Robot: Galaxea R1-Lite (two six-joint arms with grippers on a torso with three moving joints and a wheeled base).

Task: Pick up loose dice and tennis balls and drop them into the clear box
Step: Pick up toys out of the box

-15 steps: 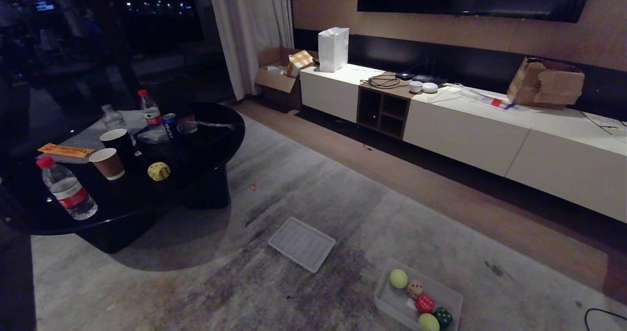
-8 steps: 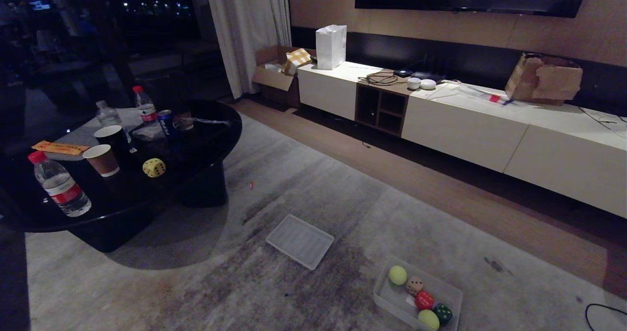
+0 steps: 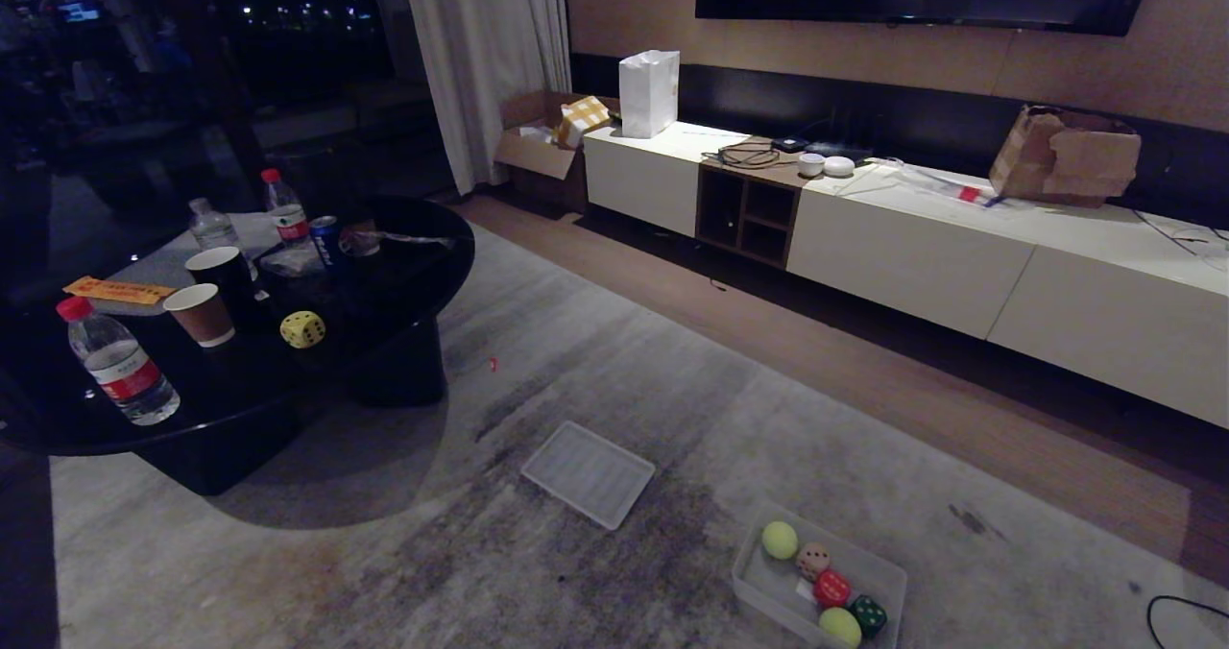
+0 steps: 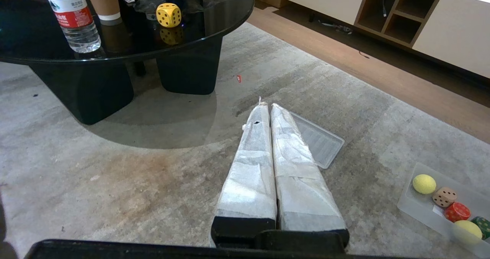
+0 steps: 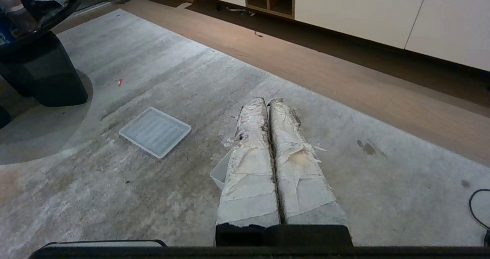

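Both grippers, left gripper point(image 4: 268, 106) and right gripper point(image 5: 270, 101), hang pressed closed and empty over the rug. Leftward, a yellow die point(image 3: 302, 329) sits on the dark tabletop point(image 3: 403, 275); rightward, the clear box point(image 3: 768, 587), cut off by the frame edge, holds balls and dice.

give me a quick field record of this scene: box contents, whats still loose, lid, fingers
clear box: on the rug, open
in box: two tennis balls, tan die, red die, dark green die
still loose: yellow die on the black table
lid: flat on the rug, apart from the box
left gripper: fingers shut, empty
right gripper: fingers shut, empty
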